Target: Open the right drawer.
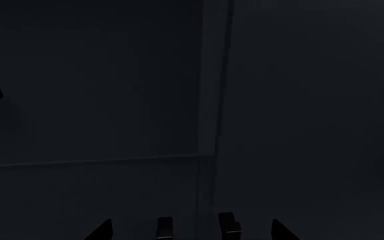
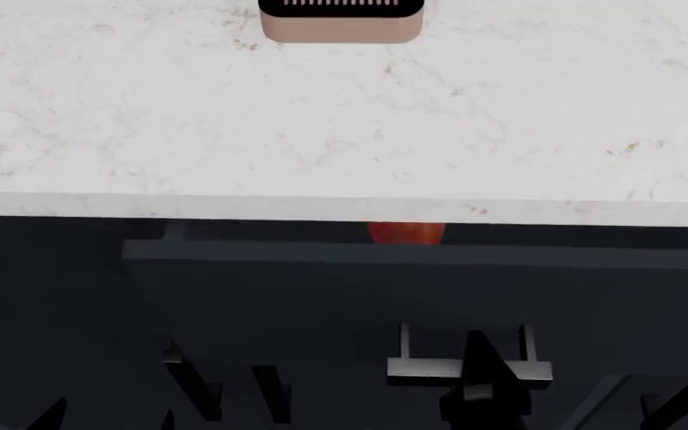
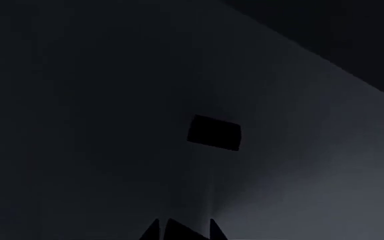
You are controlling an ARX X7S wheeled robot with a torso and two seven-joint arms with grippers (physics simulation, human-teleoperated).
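Right drawer (image 2: pixel 440 296) sits lower centre-right of the head view, under the marble countertop (image 2: pixel 344 116) — already pulled partly out, a red object (image 2: pixel 407 233) showing in the gap behind its front. Right gripper (image 2: pixel 478 358) overlaps the bar handle (image 2: pixel 469 369), likely placed to pull; grasping or released, cannot tell. Left gripper (image 2: pixel 219 385) hangs lower left, fingers spread, holding nothing — presumably parked clear. Wrist views too dark to read.

White marble countertop (image 2: pixel 201 116), copper-toned appliance (image 2: pixel 340 22) — at its far edge
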